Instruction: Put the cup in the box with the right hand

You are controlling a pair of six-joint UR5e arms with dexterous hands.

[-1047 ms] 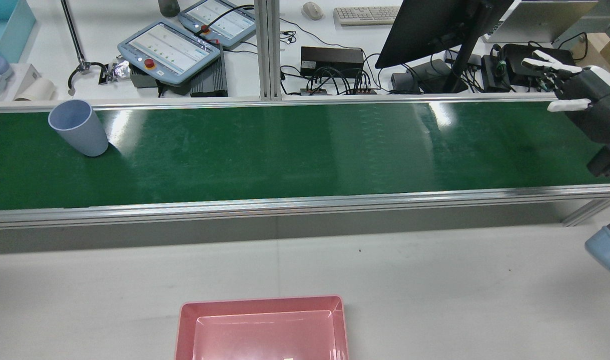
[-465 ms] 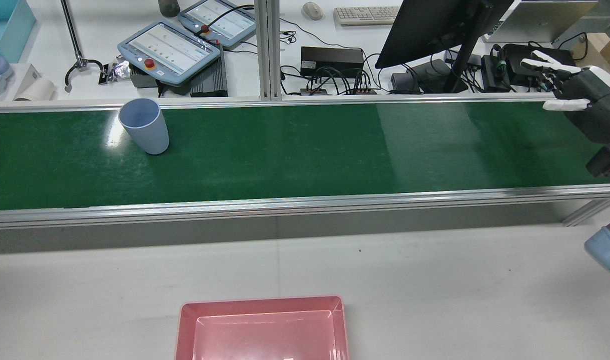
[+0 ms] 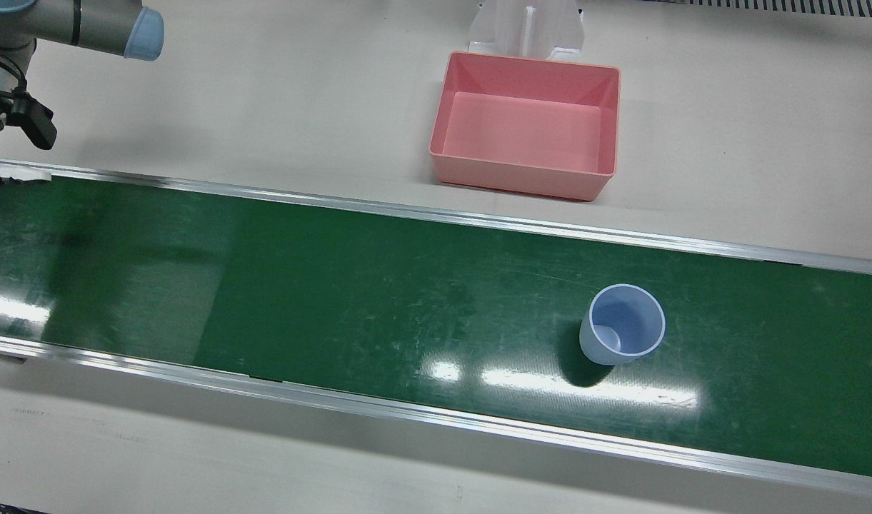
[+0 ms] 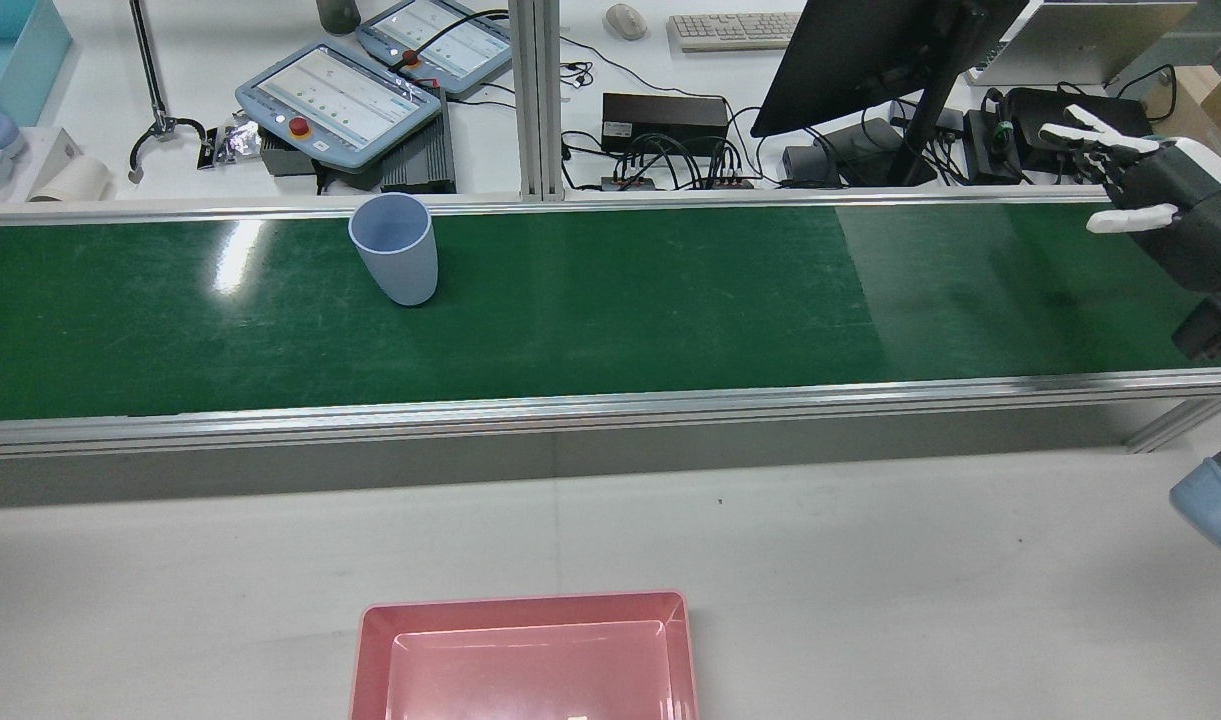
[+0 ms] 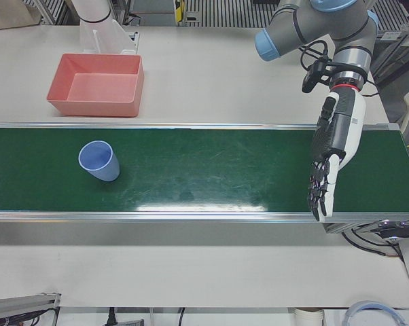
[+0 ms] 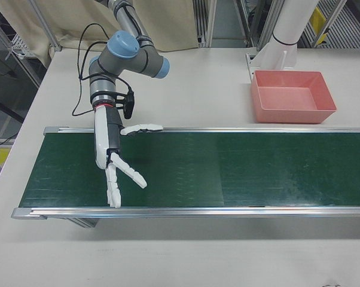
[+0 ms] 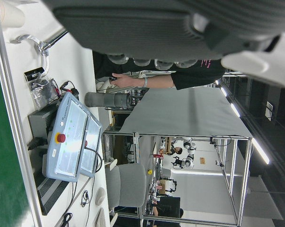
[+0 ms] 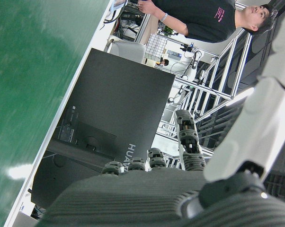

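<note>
A pale blue cup [image 4: 395,248] stands upright on the green conveyor belt [image 4: 670,300], near its far rail and left of centre in the rear view. The front view looks down into the empty cup [image 3: 621,334]. My right hand [image 4: 1155,200] hovers open over the belt's right end, far from the cup, fingers spread; the right-front view shows the same hand [image 6: 113,156] holding nothing. The pink box [image 4: 525,660] lies empty on the white table on the near side of the belt. My left hand [image 5: 333,153] hangs open over the belt's other end, beyond the cup [image 5: 99,161].
Aluminium rails [image 4: 610,405] edge the belt on both sides. Behind the belt stand teach pendants [image 4: 340,95], a monitor [image 4: 870,50] and cables. A person's arm [image 7: 142,81] shows in the left hand view. White table surface [image 4: 870,560] lies between belt and box.
The cup has ridden the belt to the right in the rear view, from the far left to left of centre. My right hand has barely shifted.
</note>
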